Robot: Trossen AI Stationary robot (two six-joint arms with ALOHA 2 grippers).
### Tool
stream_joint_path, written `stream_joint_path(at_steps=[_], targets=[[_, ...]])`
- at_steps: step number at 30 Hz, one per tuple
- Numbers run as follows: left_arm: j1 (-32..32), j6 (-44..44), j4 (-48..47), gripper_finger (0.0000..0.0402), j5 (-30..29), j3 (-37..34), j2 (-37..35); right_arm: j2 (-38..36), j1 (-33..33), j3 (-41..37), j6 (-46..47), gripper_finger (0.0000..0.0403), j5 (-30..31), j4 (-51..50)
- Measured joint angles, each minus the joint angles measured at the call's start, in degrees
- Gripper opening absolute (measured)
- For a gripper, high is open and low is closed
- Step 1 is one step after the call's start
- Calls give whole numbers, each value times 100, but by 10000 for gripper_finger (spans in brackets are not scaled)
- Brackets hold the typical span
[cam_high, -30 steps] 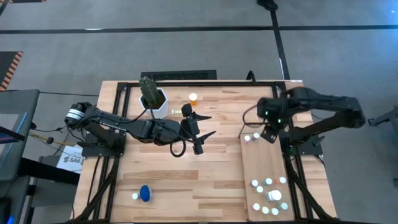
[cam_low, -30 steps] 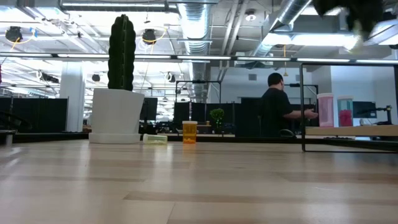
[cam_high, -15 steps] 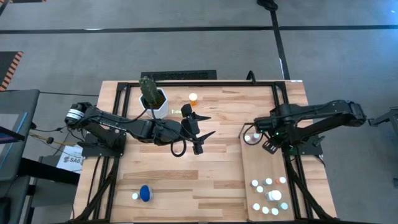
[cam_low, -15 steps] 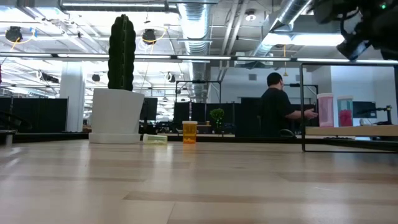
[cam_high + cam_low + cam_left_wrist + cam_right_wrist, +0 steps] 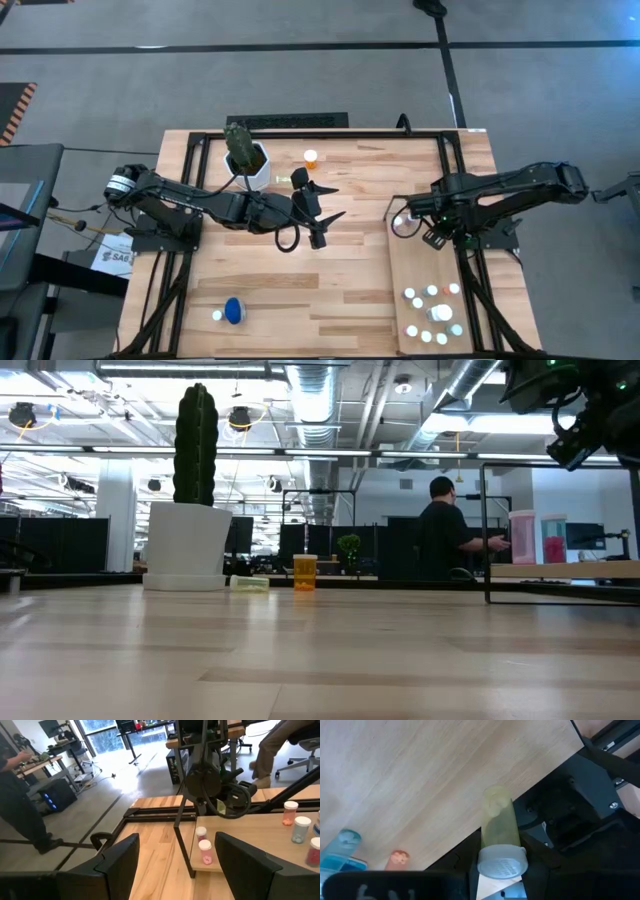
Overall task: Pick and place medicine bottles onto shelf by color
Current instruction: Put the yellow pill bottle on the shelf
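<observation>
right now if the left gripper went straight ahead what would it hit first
Probably the two pink bottles at the shelf end, seen between the open left gripper fingers; depth is unclear.

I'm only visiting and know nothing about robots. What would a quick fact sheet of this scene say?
Right tool: shut on a yellow-green translucent bottle with white cap, over the pale plywood shelf
Left tool: open, empty, over mid-table
On shelf: cluster of small white-capped bottles at one end
On table: small orange bottle, white pot with cactus
</observation>
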Motion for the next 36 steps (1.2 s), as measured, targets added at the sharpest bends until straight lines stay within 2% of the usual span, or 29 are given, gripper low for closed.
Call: stream_joint_path(at_steps=[4, 10, 13, 17, 24, 29, 36], targets=[[-2, 0, -7, 250, 4, 0, 0, 52, 103, 111, -43, 130, -22, -20], [-2, -5, 3, 250, 4, 0, 0, 50, 385, 736, 94, 130, -70, -28], [-2, -93, -3, 250, 6, 0, 0, 49, 596, 956, 531, 130, -97, -33], [-2, -172, -79, 250, 4, 0, 0, 105, 1028, 981, 1398, 130, -481, -44], [-2, -256, -161, 250, 118, 0, 0, 729, 2025, 981, 2434, 130, -1077, 61], [-2, -259, -312, 250, 212, 0, 0, 1325, 2464, 984, 2461, 130, -1370, 279], [-7, -335, -459, 249, 214, 0, 2, 1870, 2692, 988, 1947, 130, -1286, 733]])
